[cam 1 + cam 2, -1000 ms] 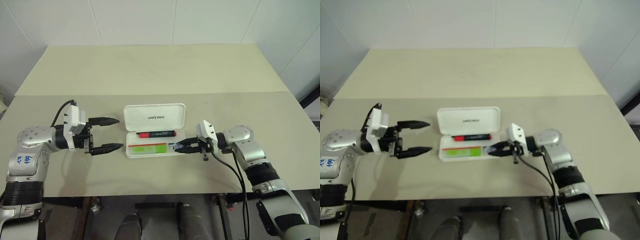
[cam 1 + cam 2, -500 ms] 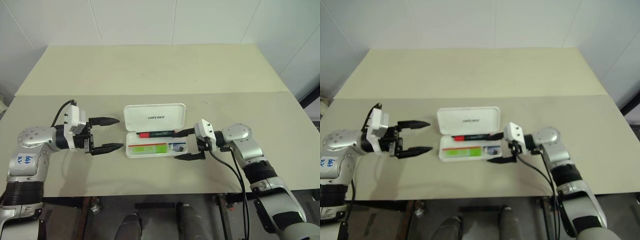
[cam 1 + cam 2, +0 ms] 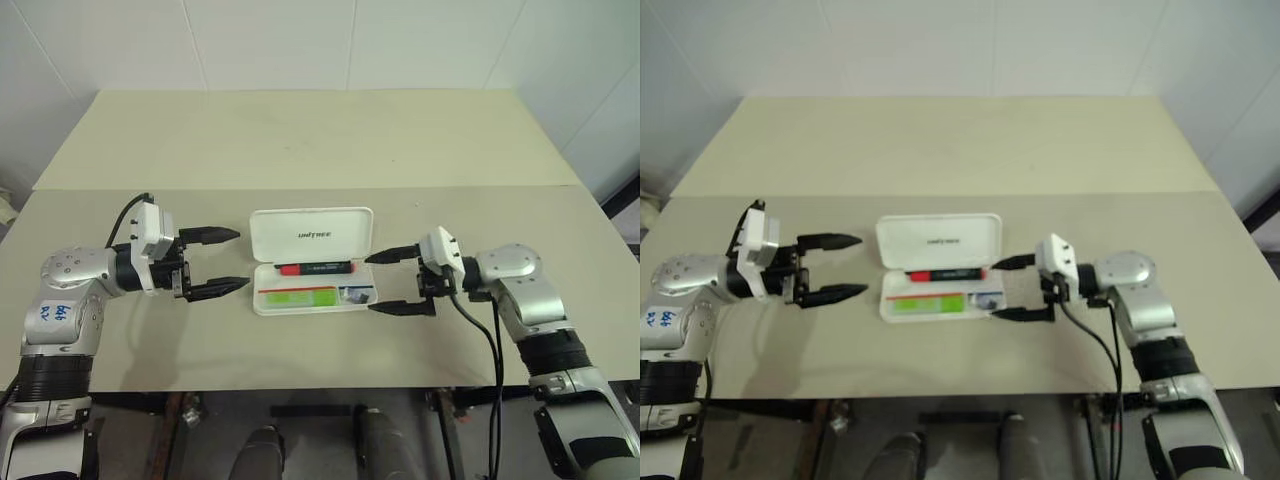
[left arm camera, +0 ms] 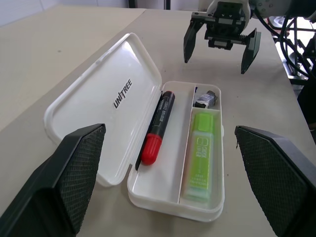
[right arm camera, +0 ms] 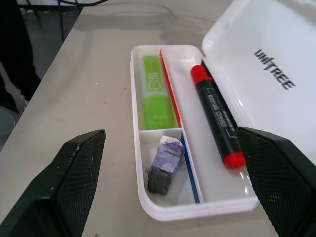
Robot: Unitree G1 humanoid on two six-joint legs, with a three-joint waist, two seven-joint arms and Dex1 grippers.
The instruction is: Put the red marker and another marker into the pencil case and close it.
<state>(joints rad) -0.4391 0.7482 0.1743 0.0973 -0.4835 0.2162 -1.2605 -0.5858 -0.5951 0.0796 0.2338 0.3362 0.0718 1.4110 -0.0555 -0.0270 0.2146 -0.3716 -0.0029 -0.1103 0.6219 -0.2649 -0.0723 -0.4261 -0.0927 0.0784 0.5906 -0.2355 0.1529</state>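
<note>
The white pencil case (image 3: 285,228) lies open mid-table, its "UNITREE" lid folded back flat. The red marker (image 3: 313,268), red cap and black barrel, lies in the tray's far lane (image 5: 217,116). The light green marker (image 3: 297,296) lies in the near lane (image 4: 200,155). My left gripper (image 3: 242,259) hovers open just left of the case, pointing at it, with nothing held. My right gripper (image 3: 369,284) is open and empty at the case's right end, one finger on each side of that end and clear of the case.
A small purple-grey block (image 5: 165,163) sits in the tray's short compartment at the right end. The beige table (image 3: 300,150) stretches far behind the case, with a seam (image 3: 500,185) across it. A white wall stands behind.
My right gripper was shut at the case's right end. It has opened and drawn back up and to the right, leaving the small block in the compartment. My left gripper has stayed put.
</note>
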